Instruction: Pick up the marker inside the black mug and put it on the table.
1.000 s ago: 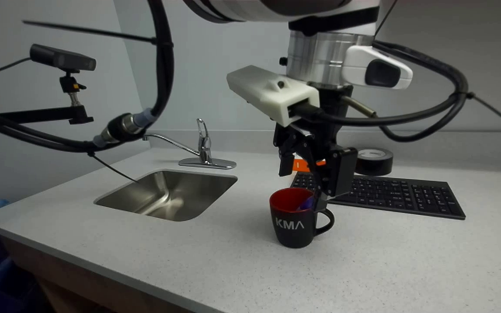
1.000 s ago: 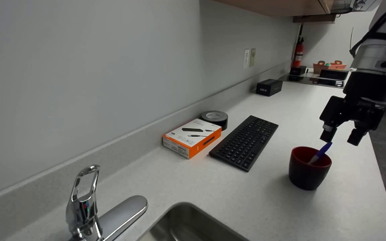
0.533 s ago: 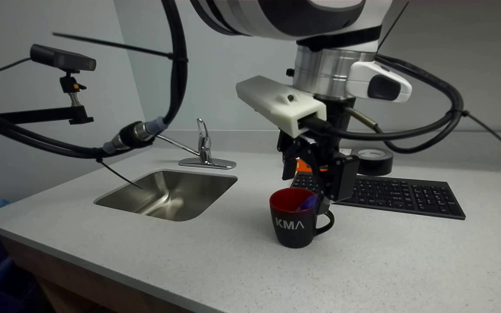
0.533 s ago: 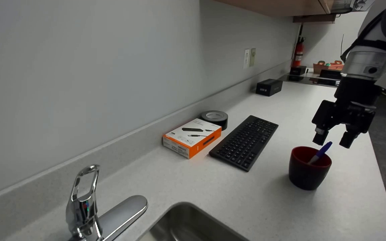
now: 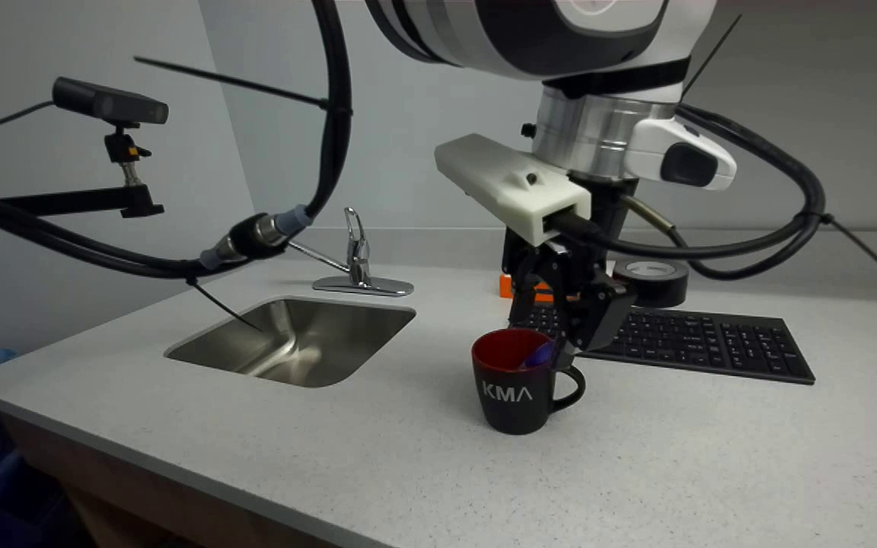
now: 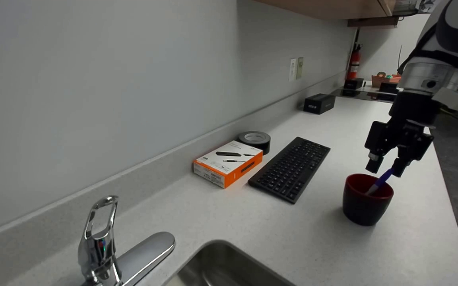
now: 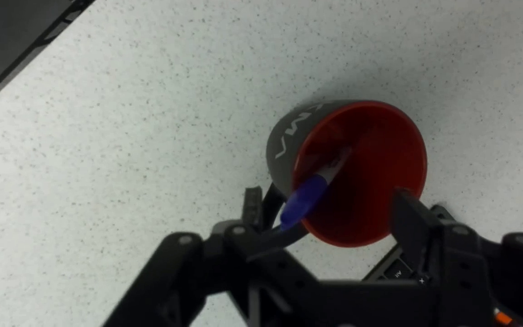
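Note:
The black mug [image 5: 515, 407] with the red inside stands upright on the light grey table [image 5: 370, 457]; it also shows in an exterior view [image 6: 364, 210]. The marker [image 6: 381, 180] leans inside it, blue end up and sticking out over the rim near the handle. In the wrist view the marker [image 7: 306, 197] shows its blue cap and part of its pale body. My gripper [image 6: 387, 166] is open just above the mug. In the wrist view the gripper [image 7: 327, 202] has its fingers on either side of the marker's blue end, with a gap on both sides.
A black keyboard [image 6: 292, 169] lies behind the mug. A white and orange box [image 6: 229, 159] and a black tape roll [image 6: 255, 141] sit by the wall. A steel sink [image 5: 294, 346] and a faucet [image 5: 358, 262] are to one side.
My gripper has moved across over the mug and slightly down, toward the marker's blue end. Its fingers stand a little closer together. The mug and marker have not moved.

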Robot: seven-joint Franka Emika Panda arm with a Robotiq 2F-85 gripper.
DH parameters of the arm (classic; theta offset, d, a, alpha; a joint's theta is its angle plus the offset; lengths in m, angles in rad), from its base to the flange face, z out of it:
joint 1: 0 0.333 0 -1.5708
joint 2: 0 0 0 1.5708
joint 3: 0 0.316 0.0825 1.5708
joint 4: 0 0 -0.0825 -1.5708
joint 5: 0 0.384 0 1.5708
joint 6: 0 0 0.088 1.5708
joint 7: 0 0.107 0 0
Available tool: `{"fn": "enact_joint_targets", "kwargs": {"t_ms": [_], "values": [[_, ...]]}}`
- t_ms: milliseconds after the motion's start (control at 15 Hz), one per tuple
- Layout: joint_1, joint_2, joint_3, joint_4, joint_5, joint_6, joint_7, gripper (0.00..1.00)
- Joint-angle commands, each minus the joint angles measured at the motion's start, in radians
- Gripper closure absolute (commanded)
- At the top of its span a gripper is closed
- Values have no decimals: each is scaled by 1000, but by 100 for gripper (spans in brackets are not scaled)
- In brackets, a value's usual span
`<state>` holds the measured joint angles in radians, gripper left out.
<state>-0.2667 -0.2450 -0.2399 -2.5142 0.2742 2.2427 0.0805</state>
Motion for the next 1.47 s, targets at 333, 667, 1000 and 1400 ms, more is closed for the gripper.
{"fn": "enact_joint_targets", "kwargs": {"t_ms": [333, 667, 1000, 1400], "values": [[10, 42, -28, 46, 43, -4, -30, 97], [8, 30, -31, 56, 46, -14, -28, 97], [7, -62, -15, 18, 5, -15, -29, 96], [5, -237, 23, -34, -65, 0, -29, 96]]}}
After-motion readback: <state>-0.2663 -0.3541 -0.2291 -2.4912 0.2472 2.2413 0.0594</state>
